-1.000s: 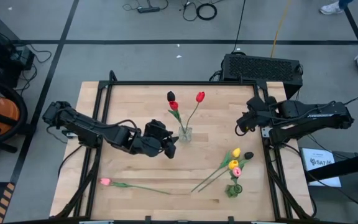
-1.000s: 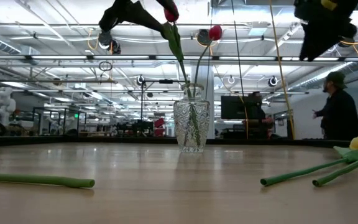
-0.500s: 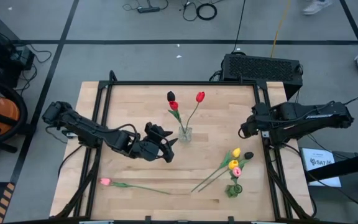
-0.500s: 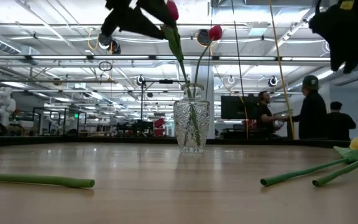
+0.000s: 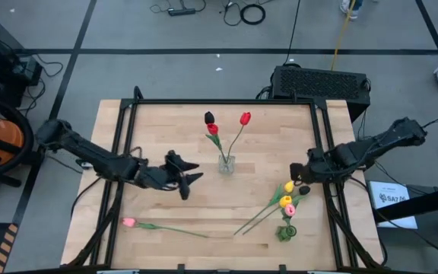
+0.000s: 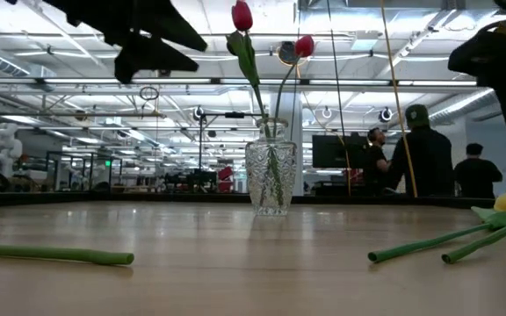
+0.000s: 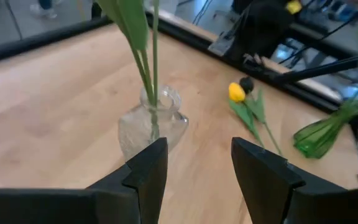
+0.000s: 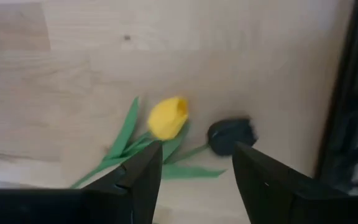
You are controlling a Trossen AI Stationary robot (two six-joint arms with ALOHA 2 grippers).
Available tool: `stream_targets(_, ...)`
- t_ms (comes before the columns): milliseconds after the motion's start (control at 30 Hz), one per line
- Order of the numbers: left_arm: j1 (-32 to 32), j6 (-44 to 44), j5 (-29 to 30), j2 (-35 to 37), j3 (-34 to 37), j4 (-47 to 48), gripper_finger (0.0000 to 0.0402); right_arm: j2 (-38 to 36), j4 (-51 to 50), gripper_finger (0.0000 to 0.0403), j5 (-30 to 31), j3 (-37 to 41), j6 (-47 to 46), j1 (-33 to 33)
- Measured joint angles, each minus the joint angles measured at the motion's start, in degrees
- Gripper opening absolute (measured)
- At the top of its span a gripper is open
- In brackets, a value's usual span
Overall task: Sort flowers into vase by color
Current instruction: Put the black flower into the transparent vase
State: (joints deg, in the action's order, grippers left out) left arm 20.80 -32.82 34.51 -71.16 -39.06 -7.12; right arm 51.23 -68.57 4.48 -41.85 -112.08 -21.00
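Note:
A clear glass vase (image 5: 226, 163) (image 6: 271, 178) (image 7: 151, 124) stands mid-table with two red tulips (image 5: 245, 118) and a black one (image 5: 209, 118) whose stems stick into its mouth. My left gripper (image 5: 188, 181) (image 7: 197, 180) hovers open just left of the vase. My right gripper (image 5: 299, 173) (image 8: 197, 180) hangs open over a yellow tulip (image 5: 289, 186) (image 8: 168, 118) and a black tulip (image 5: 304, 190) (image 8: 230, 135) that lie flat near the right edge. A pink tulip (image 5: 129, 222) lies flat near the near-left corner.
A small green vase (image 5: 286, 230) (image 7: 319, 130) sits near the near-right corner, with a yellow head (image 5: 286, 202) and a pink head (image 5: 290, 210) just beyond it. Long stems (image 6: 429, 241) cross the wood there. A black frame rail (image 5: 327, 190) borders the table. People stand in the room behind (image 6: 420, 158).
My left gripper has drawn back from the clear vase toward the table's left edge, and the red tulip's head now shows clear of it. My right gripper has moved toward the near edge and come down over the yellow and black tulips. The flowers have stayed put.

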Motion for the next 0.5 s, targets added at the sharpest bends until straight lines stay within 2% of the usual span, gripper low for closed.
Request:
stream_targets(267,-2.3,5.2,-3.5,17.6,10.4,0.3,0.0184,6.6,4.9,0.0187,1.1,0.0,-23.1,-12.5)
stream_targets(500,-3.3,6.7,-6.8,25.7,14.8,0.4,0.0184,11.8,12.3,0.0187,1.2,0.0,-25.4,-13.9)
